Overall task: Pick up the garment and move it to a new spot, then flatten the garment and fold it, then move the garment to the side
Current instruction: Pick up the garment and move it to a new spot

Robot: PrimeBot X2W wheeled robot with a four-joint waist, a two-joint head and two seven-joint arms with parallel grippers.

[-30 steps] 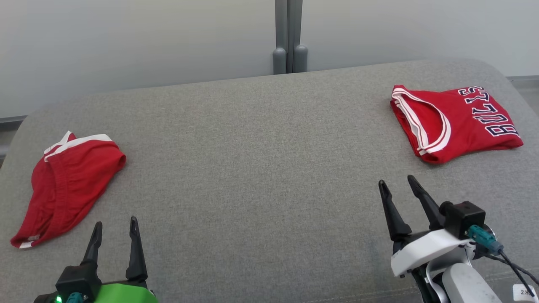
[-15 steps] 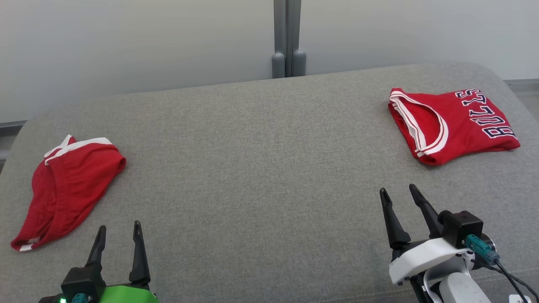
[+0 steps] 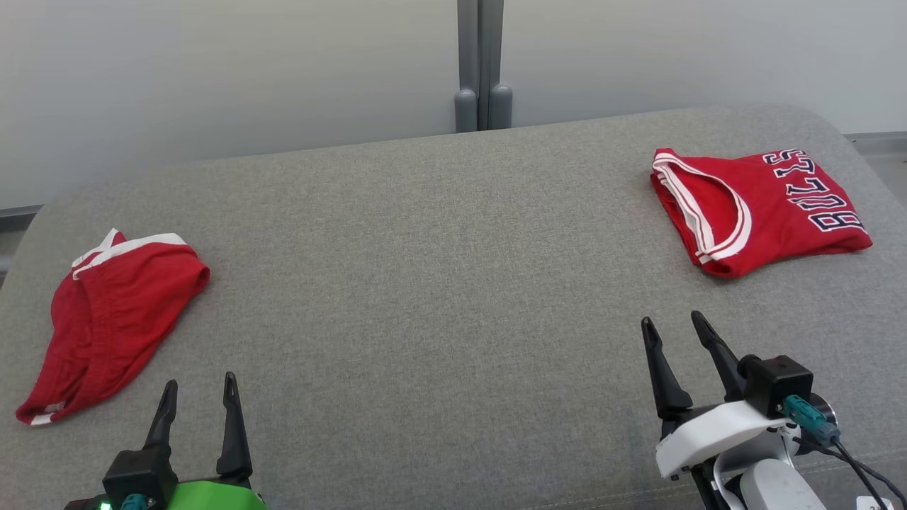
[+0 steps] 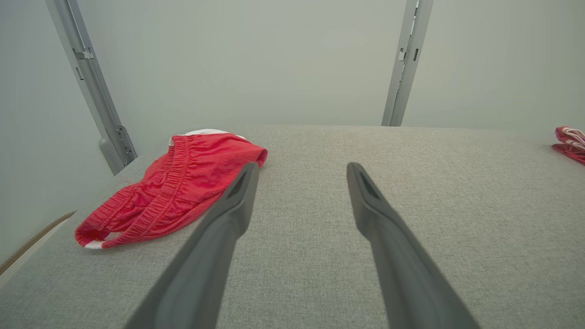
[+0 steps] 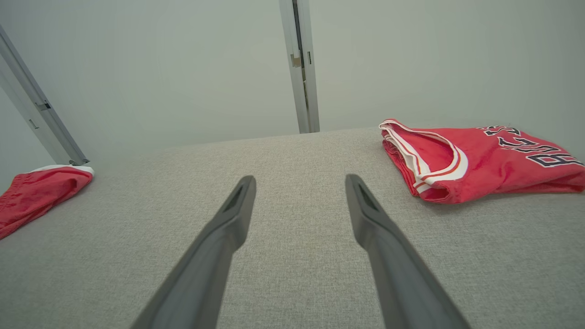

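Left gripper [image 3: 199, 380] and right gripper [image 3: 671, 317] both gaped empty, with the red shorts [image 3: 113, 312] off to the left.
Each gripper's two fingers stood wide apart, low over the grey cushion [image 3: 439, 283], holding nothing. The rumpled shorts lay just left of and beyond the left gripper, plainly the nearer arm. Their long axis slanted from the near-left end up toward the middle. Bare cushion lay between, with nothing in the way. The red jersey [image 3: 765, 212], seemingly folded already, sat well apart at the far right, beyond the right gripper.
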